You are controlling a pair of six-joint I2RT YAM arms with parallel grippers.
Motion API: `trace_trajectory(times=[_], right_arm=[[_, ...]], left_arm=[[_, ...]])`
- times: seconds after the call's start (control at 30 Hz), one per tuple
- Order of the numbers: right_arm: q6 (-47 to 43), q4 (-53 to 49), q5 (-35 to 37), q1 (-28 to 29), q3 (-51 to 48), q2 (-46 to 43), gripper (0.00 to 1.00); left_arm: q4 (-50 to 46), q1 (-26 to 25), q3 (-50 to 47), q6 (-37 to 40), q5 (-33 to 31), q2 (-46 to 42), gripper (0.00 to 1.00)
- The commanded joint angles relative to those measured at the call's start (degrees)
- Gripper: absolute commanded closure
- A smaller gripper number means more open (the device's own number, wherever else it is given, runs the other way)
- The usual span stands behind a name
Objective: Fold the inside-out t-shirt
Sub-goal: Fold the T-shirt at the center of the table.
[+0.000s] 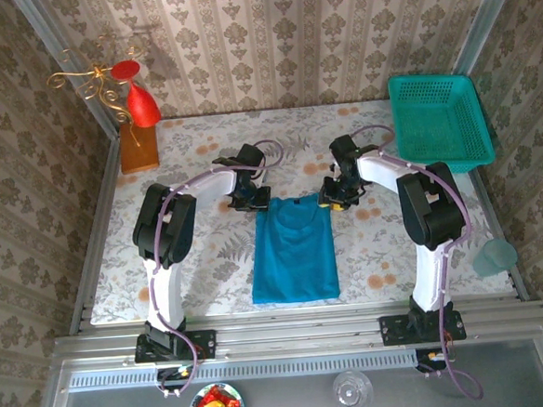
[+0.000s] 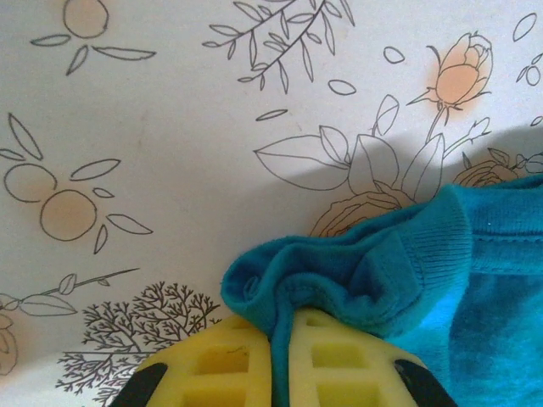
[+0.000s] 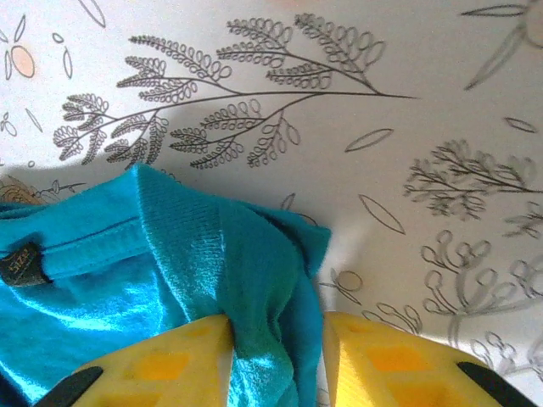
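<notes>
The left end effector (image 2: 273,332) is clamping together on a bunched far corner of the teal t-shirt (image 2: 475,280), while the right end effector (image 3: 276,331) is standing apart, with cloth lying loosely between its fingers. The t-shirt is lying as a broad rectangle on the floral table (image 1: 202,143), collar end farthest away. The lengthwise fold appears to be finishing; the next move is calling for a grip by the right end effector, then a crosswise fold.

A home-styled lab booth: damask wallpaper (image 1: 288,35), aluminium framing (image 1: 299,330), floral-clothed table (image 1: 387,251).
</notes>
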Motion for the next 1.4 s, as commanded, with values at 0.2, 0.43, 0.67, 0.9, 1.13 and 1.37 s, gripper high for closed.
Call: trace_trajectory(times=[0.2, 0.43, 0.67, 0.9, 1.13, 1.37], right_arm=[[-0.8, -3.9, 6.4, 2.3, 4.5, 2.5, 0.58], [-0.5, -4.2, 7.3, 4.1, 7.0, 7.6, 0.57], [-0.1, -4.4, 8.2, 5.1, 7.4, 8.9, 0.59], [0.5, -3.7, 9.5, 5.1, 7.0, 7.0, 0.70], [0.9, -2.4, 8.4, 4.9, 6.2, 5.3, 0.86], [0.4, 0.5, 8.9, 4.3, 5.2, -0.1, 1.00]], left_arm=[[-4.6, -0.6, -1.2, 1.0, -0.5, -1.0, 1.00], [-4.5, -0.6, -1.5, 1.0, -0.5, -0.9, 1.00], [-3.8, -0.5, -2.6, 0.7, -0.4, -1.4, 1.00], [-3.5, -0.5, -2.8, 0.7, -0.4, -1.4, 1.00], [-3.0, -0.4, -3.0, 0.7, -0.6, -1.3, 1.00], [3.4, 2.3, -6.0, -0.3, 2.8, -4.7, 1.00]])
